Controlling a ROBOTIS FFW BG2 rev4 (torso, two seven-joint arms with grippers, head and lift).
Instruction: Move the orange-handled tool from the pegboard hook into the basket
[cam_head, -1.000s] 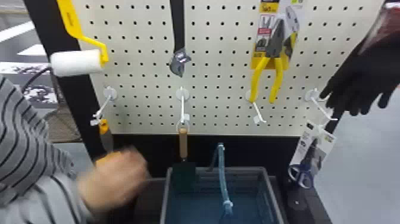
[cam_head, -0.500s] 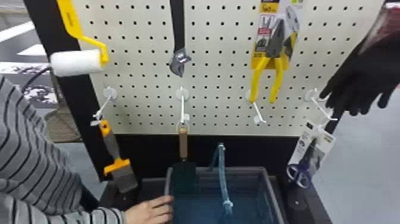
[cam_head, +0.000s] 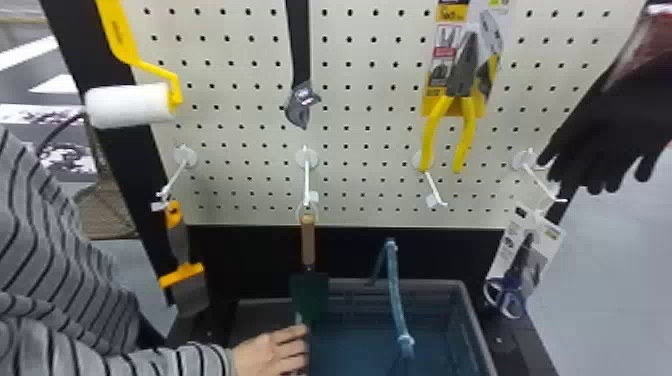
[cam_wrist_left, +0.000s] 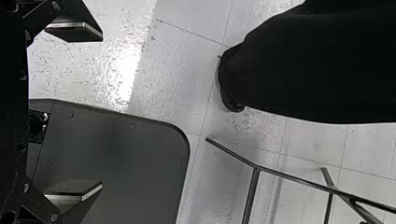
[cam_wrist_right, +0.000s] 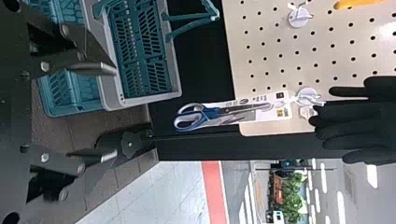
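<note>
Head view: the orange-handled tool hangs upright from the leftmost low hook, apart from both grippers; right of it a wooden-handled trowel hangs from the next hook; the basket stands below the pegboard, right of the orange-handled tool; left wrist view: the left gripper is spread wide, empty; right wrist view: the right gripper is likewise parted and empty.
</note>
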